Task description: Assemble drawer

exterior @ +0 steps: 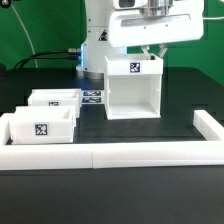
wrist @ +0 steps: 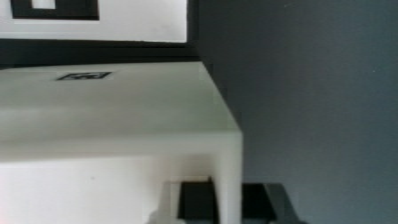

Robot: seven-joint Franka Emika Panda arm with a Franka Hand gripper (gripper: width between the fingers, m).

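In the exterior view, two small open-topped white drawer boxes sit at about 9 o'clock from the scene's centre. The front drawer box (exterior: 40, 128) shows a black-and-white tag on its near face. The rear drawer box (exterior: 55, 99) stands just behind it, at its 1 o'clock. The marker board (exterior: 92, 97) lies flat on the dark table (exterior: 185, 100) between the boxes and the drawer cabinet (exterior: 132, 95).

The cabinet stands upright near the centre, a white box with its front open and hollow inside, and a tag on its upper face. A low white rail (exterior: 120, 153) runs across the table at 6 o'clock from it.

The gripper (exterior: 150, 52) hangs at 12 o'clock from the cabinet, a little toward 1 o'clock, with its tips meeting the top edge.

In the wrist view the cabinet (wrist: 107, 120) fills the lower left of the picture. One thin white panel edge runs straight into the gripper (wrist: 228, 202). A dark finger (wrist: 263, 203) lies on each side, pressed close against that edge, so the jaws are narrowly closed around the panel. Which panel it is cannot be told.
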